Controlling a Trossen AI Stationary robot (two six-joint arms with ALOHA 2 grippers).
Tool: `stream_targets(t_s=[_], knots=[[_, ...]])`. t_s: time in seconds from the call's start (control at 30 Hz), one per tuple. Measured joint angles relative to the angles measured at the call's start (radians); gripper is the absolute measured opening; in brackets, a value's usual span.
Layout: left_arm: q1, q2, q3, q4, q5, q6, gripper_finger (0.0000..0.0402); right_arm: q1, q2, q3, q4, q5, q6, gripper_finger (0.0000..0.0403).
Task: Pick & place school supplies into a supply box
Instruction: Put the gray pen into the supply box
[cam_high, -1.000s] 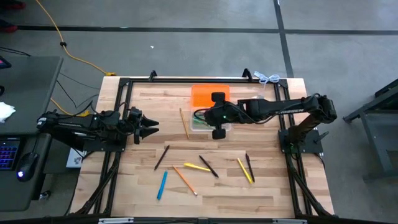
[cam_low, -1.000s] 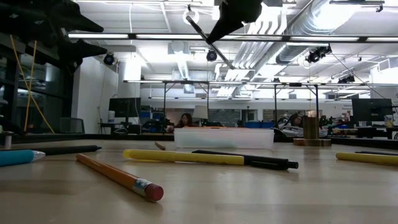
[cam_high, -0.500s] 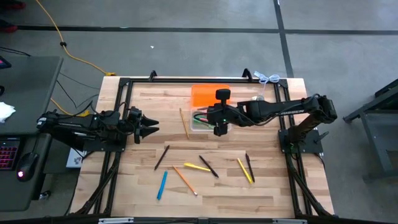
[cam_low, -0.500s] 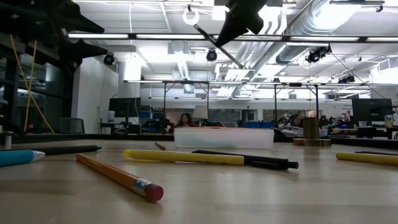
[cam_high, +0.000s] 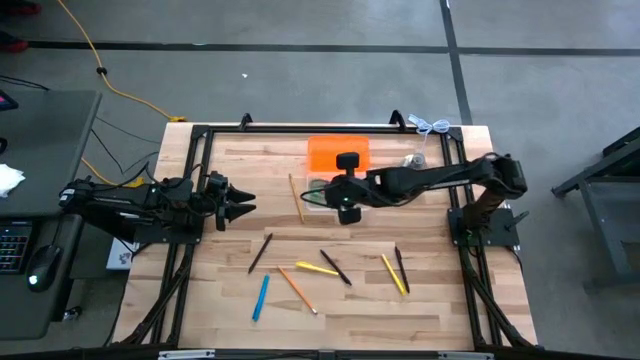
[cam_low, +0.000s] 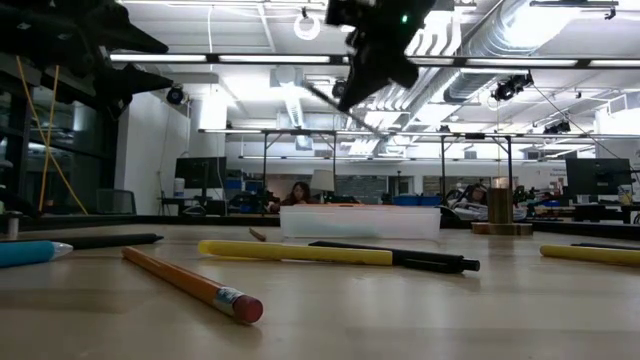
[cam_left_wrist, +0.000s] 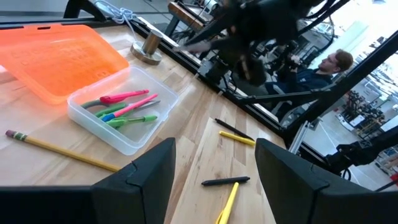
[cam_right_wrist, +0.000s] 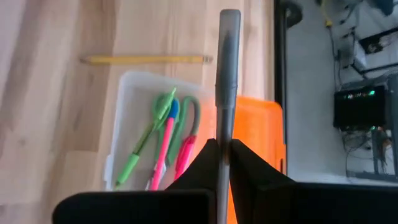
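Note:
My right gripper (cam_high: 345, 205) hangs over the clear supply box (cam_high: 320, 192), shut on a dark grey pen (cam_right_wrist: 226, 68). In the box (cam_right_wrist: 134, 124) lie green and pink pens and green-handled scissors (cam_right_wrist: 186, 121). The orange lid (cam_high: 338, 152) rests flat against the box's far side. More school supplies lie on the table: a pencil (cam_high: 296, 197), a blue pen (cam_high: 261, 296), an orange pencil (cam_high: 297, 290), and yellow (cam_high: 393, 273) and black (cam_high: 335, 267) pens. My left gripper (cam_high: 245, 205) waits open at the table's left side. My right gripper pinches the grey pen's shaft (cam_right_wrist: 222, 134) between its two fingers (cam_right_wrist: 245, 158). The fingers slant down from the table's right side. The pen sticks out past the fingertips, tilted, lifted clear above the box.
A small silver bell-shaped object (cam_left_wrist: 149, 46) stands to the right of the lid, near the far rail. A black frame (cam_high: 200, 140) runs around the tabletop. Bare wood lies between the box and the scattered pens.
My right gripper has sunk toward the supply box and tipped further downward, carrying the grey pen with it. The pen stays pinched and clear of the box.

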Motion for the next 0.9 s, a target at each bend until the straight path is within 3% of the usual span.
stream_targets(t_s=[0.4, 0.9], knots=[[0.0, 0.0, 0.0, 0.0, 0.0, 0.0, 0.025, -0.084, 0.105, -0.001, -0.018, -0.126, -0.004, 0.0004], [0.0, 0.0, 0.0, -0.006, 0.001, 0.005, 0.025, -0.146, 0.125, -0.001, -0.039, -0.25, 0.009, 0.0004]])
